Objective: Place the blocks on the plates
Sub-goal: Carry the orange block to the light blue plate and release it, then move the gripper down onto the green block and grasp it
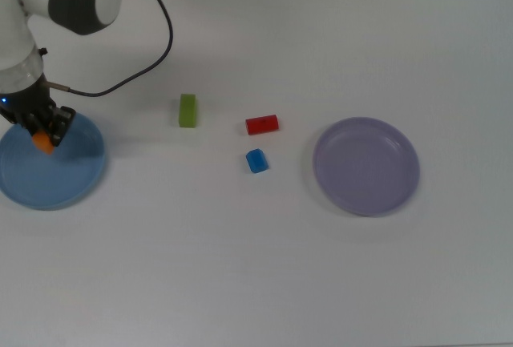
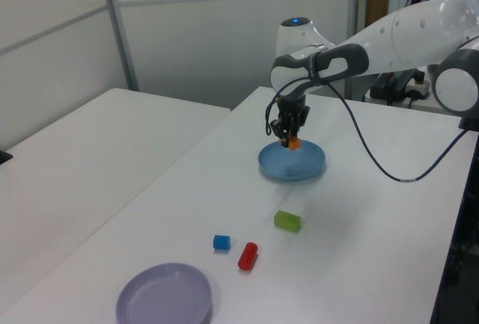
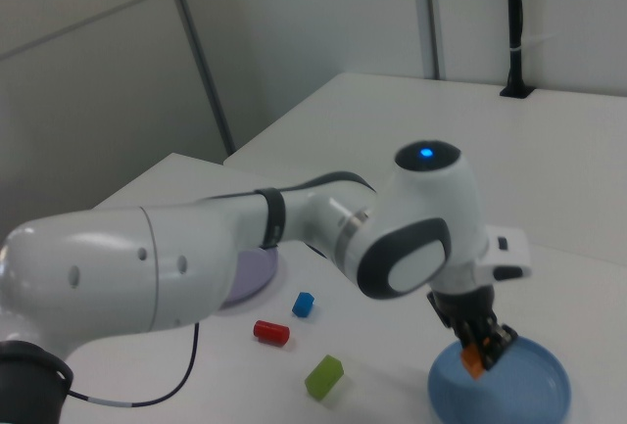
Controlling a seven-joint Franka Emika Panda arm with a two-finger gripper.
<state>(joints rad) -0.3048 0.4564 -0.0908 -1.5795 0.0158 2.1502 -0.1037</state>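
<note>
Three blocks (image 1: pixel 255 160) between two plates (image 1: pixel 365 166) in the top view, fourth block (image 1: pixel 42 142) held above one plate

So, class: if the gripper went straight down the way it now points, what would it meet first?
Most likely the light blue plate: the gripper, holding the orange block, hangs over it.
</note>
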